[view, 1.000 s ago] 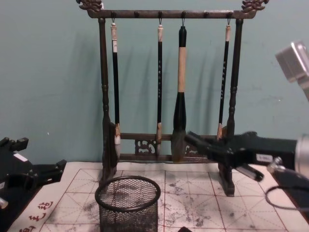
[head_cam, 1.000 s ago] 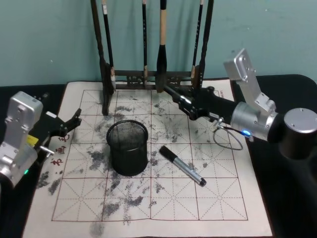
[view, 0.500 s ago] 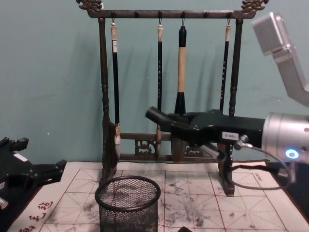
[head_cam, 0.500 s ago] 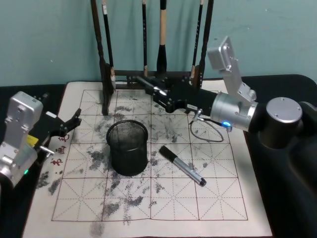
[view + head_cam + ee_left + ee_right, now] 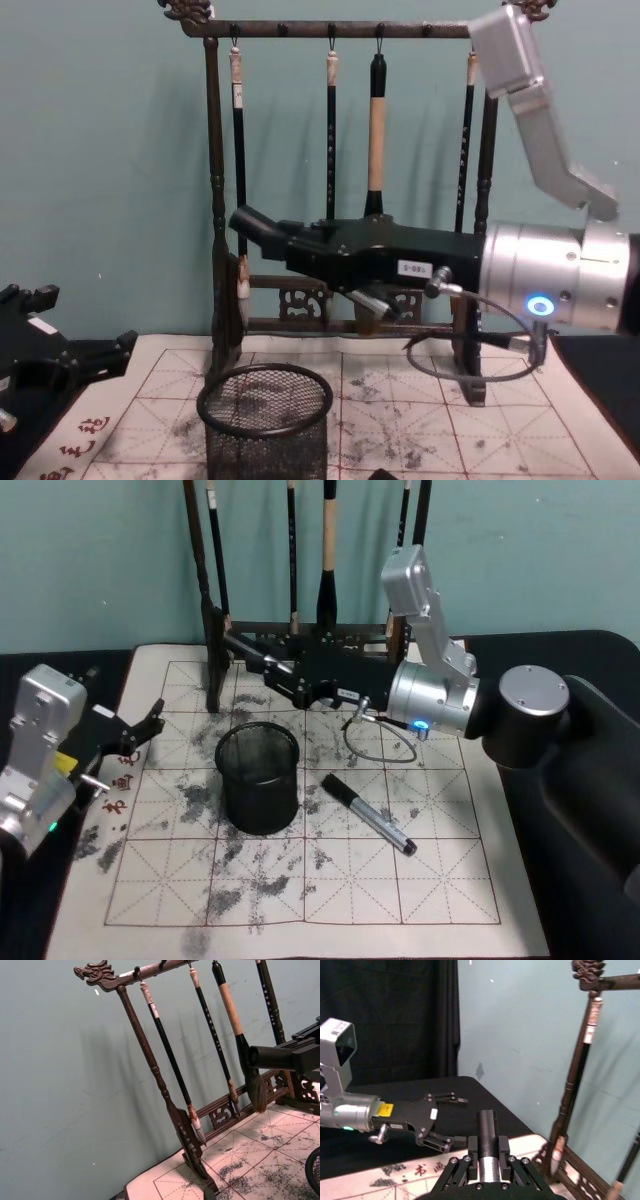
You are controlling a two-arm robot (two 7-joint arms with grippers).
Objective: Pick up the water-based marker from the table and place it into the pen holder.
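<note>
Right arm [image 5: 440, 695]: silver barrel with a blue ring light [image 5: 541, 305]; dark joint [image 5: 532, 715] with a silver cap behind it; silver camera block [image 5: 505, 45] on a slanted bracket; black front section with a white label [image 5: 413, 268] (print unreadable); thin black cable [image 5: 470, 377] looped beneath; left arm [image 5: 35, 755] silver, black-fronted, with a yellow sticker [image 5: 385, 1108].

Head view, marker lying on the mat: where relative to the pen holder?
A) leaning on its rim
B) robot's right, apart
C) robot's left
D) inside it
B: the marker lies flat on the mat to the robot's right of the pen holder, a gap between them.
</note>
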